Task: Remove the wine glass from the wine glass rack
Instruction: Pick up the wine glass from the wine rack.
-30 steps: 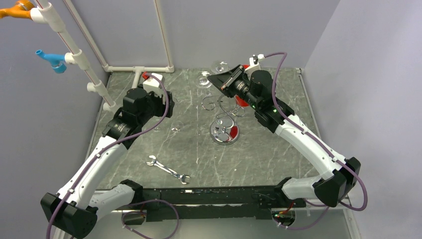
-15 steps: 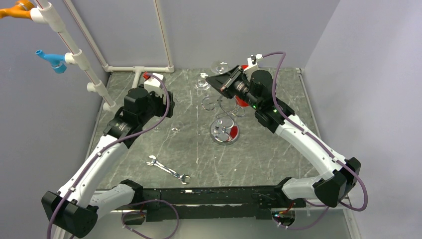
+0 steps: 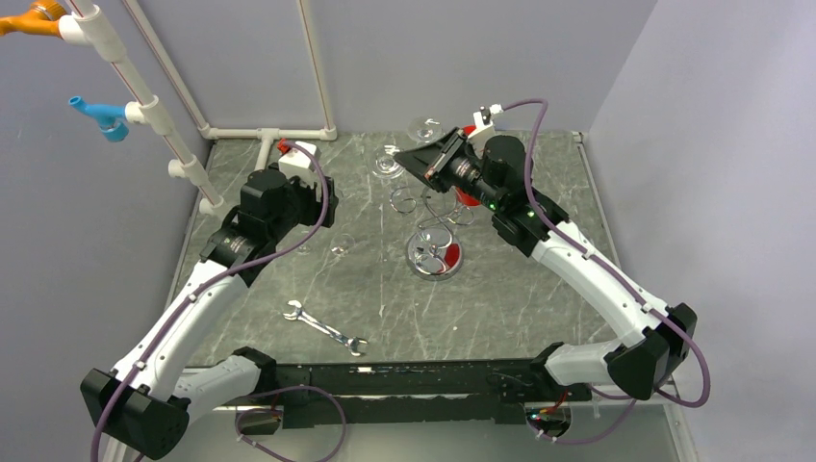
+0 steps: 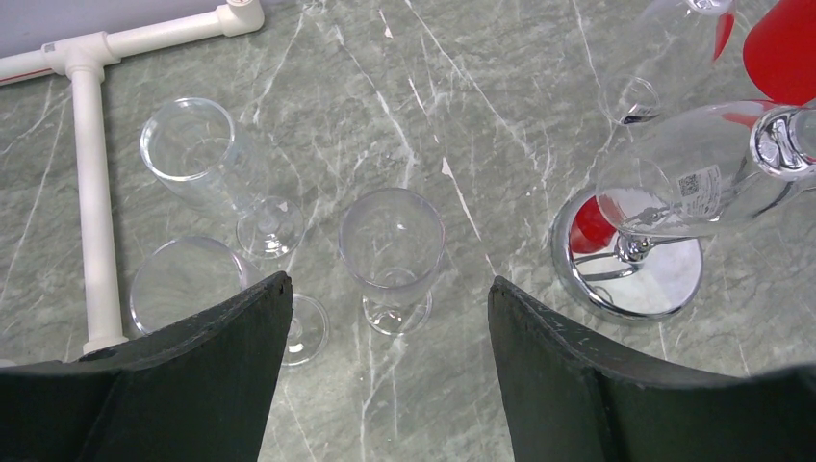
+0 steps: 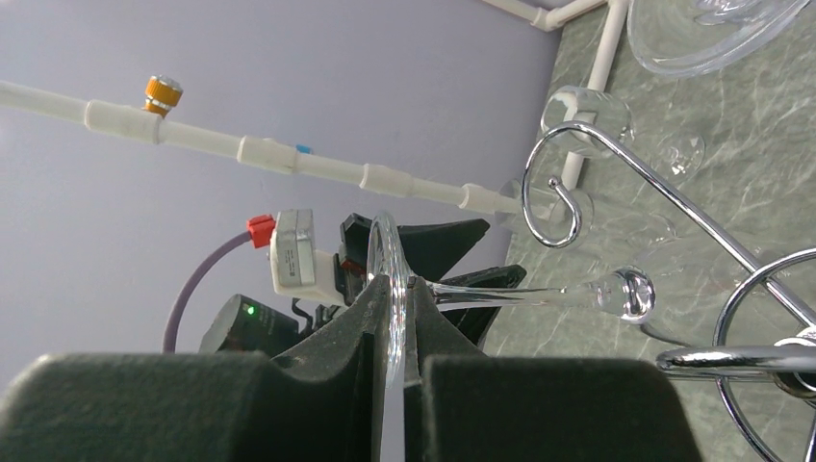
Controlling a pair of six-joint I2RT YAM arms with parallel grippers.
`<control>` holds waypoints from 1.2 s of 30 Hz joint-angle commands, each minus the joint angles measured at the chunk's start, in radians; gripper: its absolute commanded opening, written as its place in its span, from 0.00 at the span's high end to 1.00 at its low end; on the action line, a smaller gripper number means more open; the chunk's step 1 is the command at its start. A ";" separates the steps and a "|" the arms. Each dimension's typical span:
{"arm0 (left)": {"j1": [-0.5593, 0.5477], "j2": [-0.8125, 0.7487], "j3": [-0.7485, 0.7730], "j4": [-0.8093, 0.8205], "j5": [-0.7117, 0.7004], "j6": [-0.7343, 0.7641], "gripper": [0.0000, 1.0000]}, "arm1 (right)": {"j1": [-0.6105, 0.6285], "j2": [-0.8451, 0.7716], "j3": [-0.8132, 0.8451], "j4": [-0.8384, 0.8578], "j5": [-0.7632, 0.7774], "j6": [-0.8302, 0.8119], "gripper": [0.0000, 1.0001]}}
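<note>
as the right gripper (image 5: pixel 396 318) nips the wine glass (image 5: pixel 627 294) by its foot to clear the rack (image 3: pixel 435 258) — the left gripper (image 4: pixel 387 284) hangs wide open.

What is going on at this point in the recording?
The right fingers are shut on the foot of the wine glass, which hangs upside down among the curled wire arms of the wine glass rack. Whether the glass is free of the wire cannot be told. The left fingers hang open above three other glasses standing on the table, touching none. A wrench lies apart, near the arms' bases.
</note>
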 commanded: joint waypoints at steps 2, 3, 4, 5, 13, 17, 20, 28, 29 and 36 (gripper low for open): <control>-0.004 -0.011 0.050 0.008 -0.018 0.023 0.23 | 0.006 -0.003 0.064 0.097 -0.038 -0.001 1.00; -0.004 -0.013 0.051 0.008 -0.017 0.023 0.23 | 0.008 -0.002 0.064 0.096 -0.040 -0.002 1.00; -0.005 -0.017 0.049 0.009 -0.018 0.023 0.23 | 0.010 0.000 0.064 0.098 -0.042 -0.001 1.00; -0.004 -0.020 0.048 0.010 -0.020 0.024 0.22 | 0.012 0.002 0.065 0.098 -0.047 -0.002 1.00; -0.004 -0.031 0.053 0.005 -0.045 0.033 0.23 | 0.029 0.016 0.080 0.097 -0.073 -0.020 1.00; -0.004 -0.050 0.048 0.013 -0.066 0.042 0.22 | 0.032 0.032 0.099 0.090 -0.105 -0.032 1.00; -0.004 -0.060 0.046 0.015 -0.070 0.044 0.22 | 0.036 0.033 0.100 0.087 -0.117 -0.037 1.00; -0.003 -0.090 0.053 0.014 -0.059 0.039 0.23 | 0.044 0.024 0.094 0.082 -0.134 -0.058 1.00; -0.004 -0.096 0.056 0.012 -0.053 0.035 0.23 | 0.046 0.026 0.097 0.079 -0.137 -0.062 1.00; -0.004 -0.145 0.112 -0.060 0.039 -0.011 0.22 | 0.061 0.018 0.097 0.064 -0.149 -0.098 1.00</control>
